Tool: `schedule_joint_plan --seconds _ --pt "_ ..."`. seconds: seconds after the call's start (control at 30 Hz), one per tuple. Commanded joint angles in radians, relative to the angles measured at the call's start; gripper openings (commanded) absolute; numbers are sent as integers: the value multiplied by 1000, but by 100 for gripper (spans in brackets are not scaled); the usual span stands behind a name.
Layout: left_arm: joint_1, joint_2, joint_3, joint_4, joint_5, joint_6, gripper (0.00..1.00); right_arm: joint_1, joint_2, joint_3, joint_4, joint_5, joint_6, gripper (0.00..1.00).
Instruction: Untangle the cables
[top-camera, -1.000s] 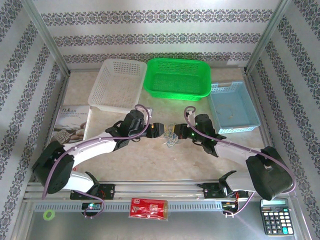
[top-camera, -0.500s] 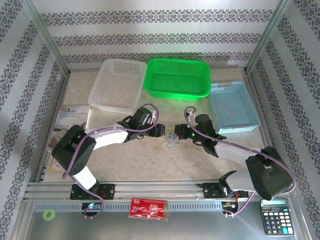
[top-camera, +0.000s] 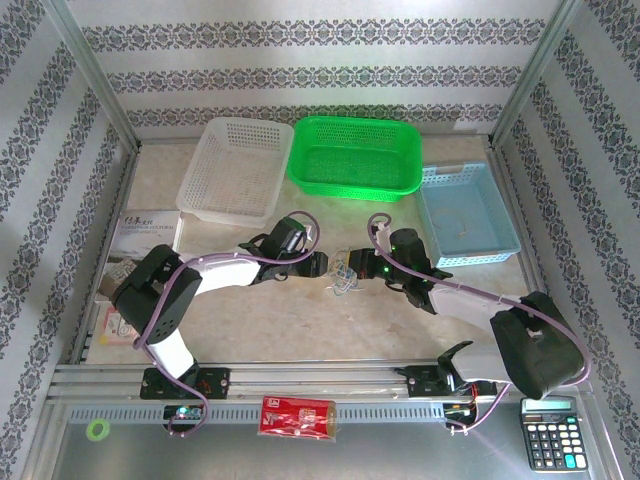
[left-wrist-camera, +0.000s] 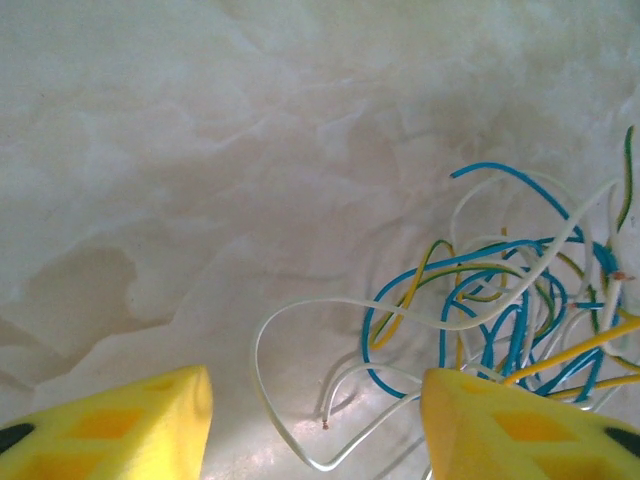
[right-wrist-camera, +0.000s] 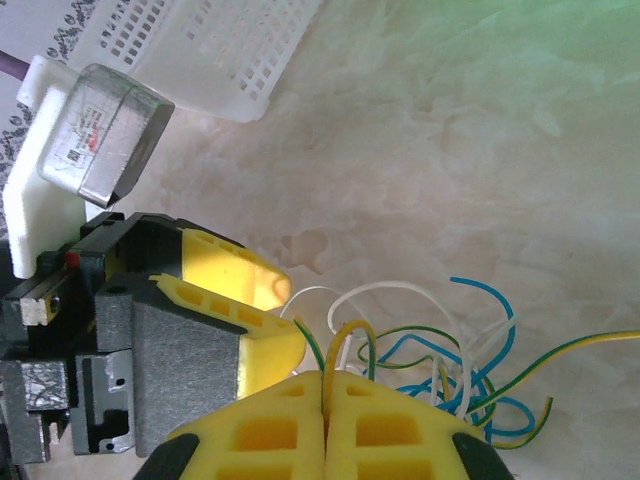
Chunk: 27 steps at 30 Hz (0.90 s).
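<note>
Three baskets are sitting along the far side of the table (top-camera: 300, 325): a white basket (top-camera: 235, 170) on the left, a green basket (top-camera: 355, 155) just beside it, and a blue basket (top-camera: 467, 212) on the right. A magazine (top-camera: 140, 232) is lying at the left edge. Along the near ledge, a green ring (top-camera: 97, 430), a red packet (top-camera: 298, 416) and a calculator (top-camera: 548, 432) are resting.

The left arm (top-camera: 215, 272) and the right arm (top-camera: 465, 300) have white shells between black joints, and a thick purple cord (top-camera: 300, 214) follows each. The left gripper (left-wrist-camera: 315, 395) and the right gripper (right-wrist-camera: 325, 400) wear yellow fingers (left-wrist-camera: 120, 420) with square hollow cells. A small green light (top-camera: 385, 270) glows at 3 o'clock from the right gripper.
</note>
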Motion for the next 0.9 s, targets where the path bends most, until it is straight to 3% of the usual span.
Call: schedule_joint_plan --seconds 0.0,0.27,0.43,0.67,0.87 --pt "12 30 5 -10 0 -3 52 -10 8 -8 40 -3 -16 0" --pt "10 82 39 1 14 -5 33 -12 14 -12 42 13 -9 0" --pt "12 30 50 -17 -6 1 1 -12 25 -20 42 31 -1 0" --pt "12 -220 11 7 -65 -23 0 -10 54 -45 43 85 18 0" --pt "11 -377 -72 152 -66 -42 0 -7 114 -53 67 102 39 0"
